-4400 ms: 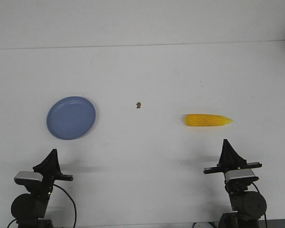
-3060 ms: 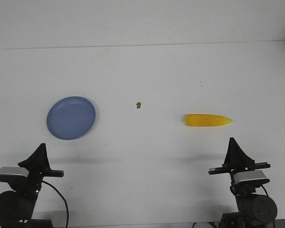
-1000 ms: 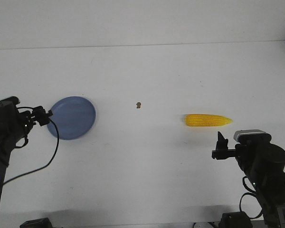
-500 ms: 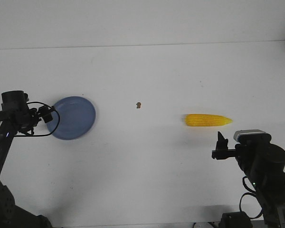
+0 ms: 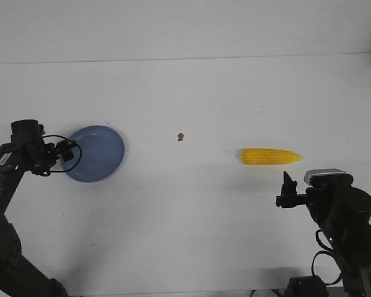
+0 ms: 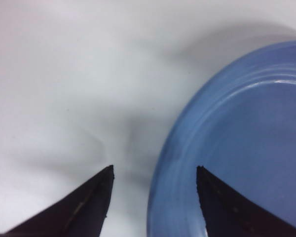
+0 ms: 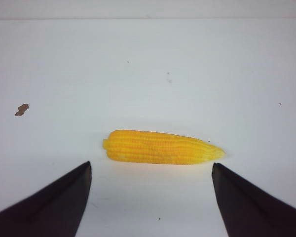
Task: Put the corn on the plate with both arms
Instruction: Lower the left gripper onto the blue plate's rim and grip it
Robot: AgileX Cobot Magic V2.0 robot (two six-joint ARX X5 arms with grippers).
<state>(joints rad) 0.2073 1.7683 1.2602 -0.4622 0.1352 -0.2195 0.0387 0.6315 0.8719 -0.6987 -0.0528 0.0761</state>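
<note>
The yellow corn (image 5: 272, 156) lies on its side on the white table, right of centre, tip pointing right; in the right wrist view the corn (image 7: 163, 147) sits just beyond my fingertips. My right gripper (image 5: 289, 185) hangs open a little nearer than the cob, nothing between its fingers (image 7: 150, 165). The light blue plate (image 5: 98, 153) rests at the left. My left gripper (image 5: 67, 150) is open at the plate's left rim; in the left wrist view the gripper (image 6: 154, 170) straddles the rim of the plate (image 6: 246, 143), one finger over the plate, one over the table.
A tiny brown speck (image 5: 181, 136) lies between plate and corn, also seen in the right wrist view as a brown speck (image 7: 21, 109). The table's far edge (image 5: 185, 59) runs across the back. Black cables loop beside the left arm (image 5: 25, 145).
The left arm has swung up from the front edge and reached the plate's left rim, edging right in the last half second. The right arm rose, then held still.
</note>
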